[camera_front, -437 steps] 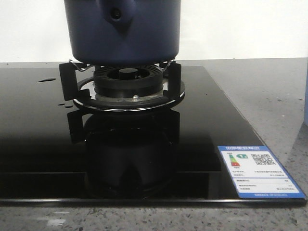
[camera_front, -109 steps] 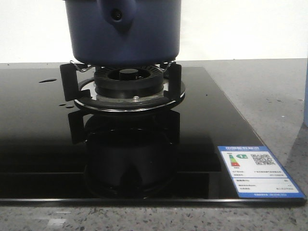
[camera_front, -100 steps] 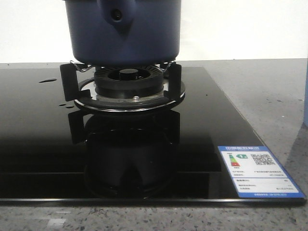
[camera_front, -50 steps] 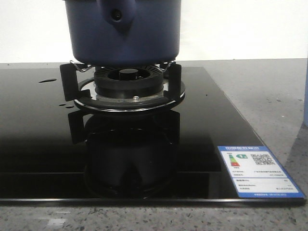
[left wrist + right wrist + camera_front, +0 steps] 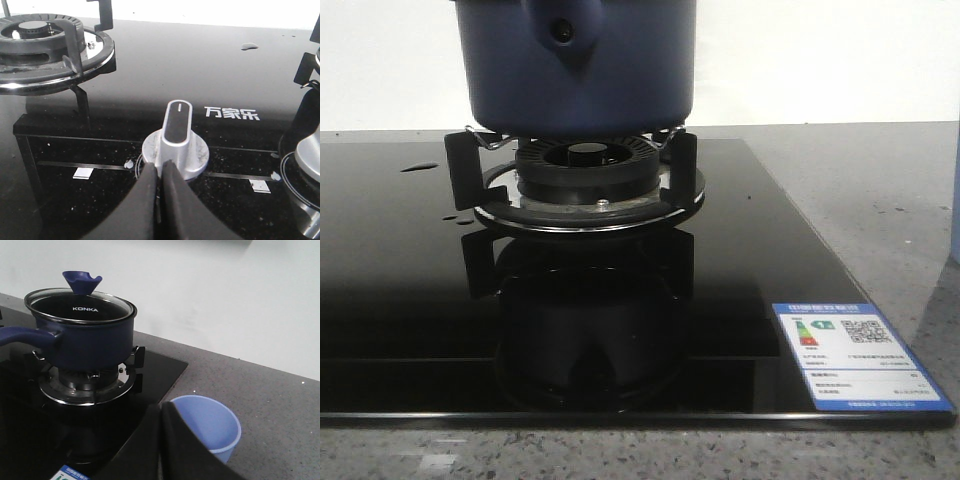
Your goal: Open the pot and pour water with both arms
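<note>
The dark navy-blue pot [image 5: 575, 65] stands on the gas burner [image 5: 585, 180] at the top of the front view. In the right wrist view the pot [image 5: 90, 340] shows its glass lid [image 5: 80, 305] with a blue knob [image 5: 81, 281] and a long blue handle [image 5: 22, 335]. My right gripper [image 5: 160, 407] is shut and empty, apart from the pot, above a pale blue cup [image 5: 212, 425]. My left gripper [image 5: 159, 165] is shut and empty, just in front of a silver stove knob [image 5: 176, 137]. Neither gripper shows in the front view.
The black glass hob [image 5: 400, 280] has a label sticker [image 5: 860, 355] at its front right and water drops [image 5: 418, 166] at the far left. A second burner [image 5: 45, 45] and another knob [image 5: 307, 165] show in the left wrist view. Grey counter [image 5: 265, 405] lies right of the hob.
</note>
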### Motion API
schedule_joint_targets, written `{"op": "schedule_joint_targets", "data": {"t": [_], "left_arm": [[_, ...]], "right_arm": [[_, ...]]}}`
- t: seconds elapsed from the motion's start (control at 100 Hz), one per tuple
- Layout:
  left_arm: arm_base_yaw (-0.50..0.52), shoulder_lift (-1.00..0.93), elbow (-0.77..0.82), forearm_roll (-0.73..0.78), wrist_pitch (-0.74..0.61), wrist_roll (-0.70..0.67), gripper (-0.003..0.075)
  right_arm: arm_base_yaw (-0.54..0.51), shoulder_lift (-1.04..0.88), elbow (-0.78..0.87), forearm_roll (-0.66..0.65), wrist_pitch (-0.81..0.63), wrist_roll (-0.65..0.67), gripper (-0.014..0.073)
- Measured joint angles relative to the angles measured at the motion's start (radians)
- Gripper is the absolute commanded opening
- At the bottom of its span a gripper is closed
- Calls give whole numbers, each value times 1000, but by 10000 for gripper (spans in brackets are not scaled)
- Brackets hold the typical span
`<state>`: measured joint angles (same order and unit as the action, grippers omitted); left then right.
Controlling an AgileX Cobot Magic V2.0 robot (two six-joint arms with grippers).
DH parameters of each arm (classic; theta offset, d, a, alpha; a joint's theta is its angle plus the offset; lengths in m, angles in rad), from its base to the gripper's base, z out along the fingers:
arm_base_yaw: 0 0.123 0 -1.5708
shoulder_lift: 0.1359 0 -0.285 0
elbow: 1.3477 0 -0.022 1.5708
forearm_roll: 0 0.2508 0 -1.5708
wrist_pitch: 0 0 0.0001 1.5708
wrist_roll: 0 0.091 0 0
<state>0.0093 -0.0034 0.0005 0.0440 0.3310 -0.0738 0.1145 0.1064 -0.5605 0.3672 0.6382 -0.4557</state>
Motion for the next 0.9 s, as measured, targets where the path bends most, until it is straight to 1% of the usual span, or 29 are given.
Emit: {"op": "schedule_joint_targets", "data": {"t": [0.12, 0.22, 0.29, 0.39, 0.49, 0.53, 0.62, 0.68, 0.78, 0.9], "left_arm": [[0, 0, 0, 0, 0, 0, -19], [0, 0, 0, 0, 0, 0, -19], [0, 0, 0, 0, 0, 0, -19], [0, 0, 0, 0, 0, 0, -19], [0, 0, 0, 0, 0, 0, -19], [0, 0, 0, 0, 0, 0, -19], [0, 0, 0, 0, 0, 0, -19], [0, 0, 0, 0, 0, 0, -19], [0, 0, 0, 0, 0, 0, -19], [0, 0, 0, 2, 2, 0, -19]], "right_arm": [[-2, 0, 6, -15, -11, 0, -67], [-6, 0, 58, -75, -77, 38, -67], [-21, 0, 126, -152, -151, 119, -67], [-55, 0, 246, -287, -272, 292, -67], [-83, 0, 385, -410, -379, 438, -67], [-93, 0, 429, -440, -422, 478, -67], [-98, -7, 528, -468, -487, 516, -67], [-99, -29, 571, -473, -497, 525, -67], [-99, -79, 571, -473, -485, 531, -67], [-99, -112, 571, -473, -396, 533, -67]]}}
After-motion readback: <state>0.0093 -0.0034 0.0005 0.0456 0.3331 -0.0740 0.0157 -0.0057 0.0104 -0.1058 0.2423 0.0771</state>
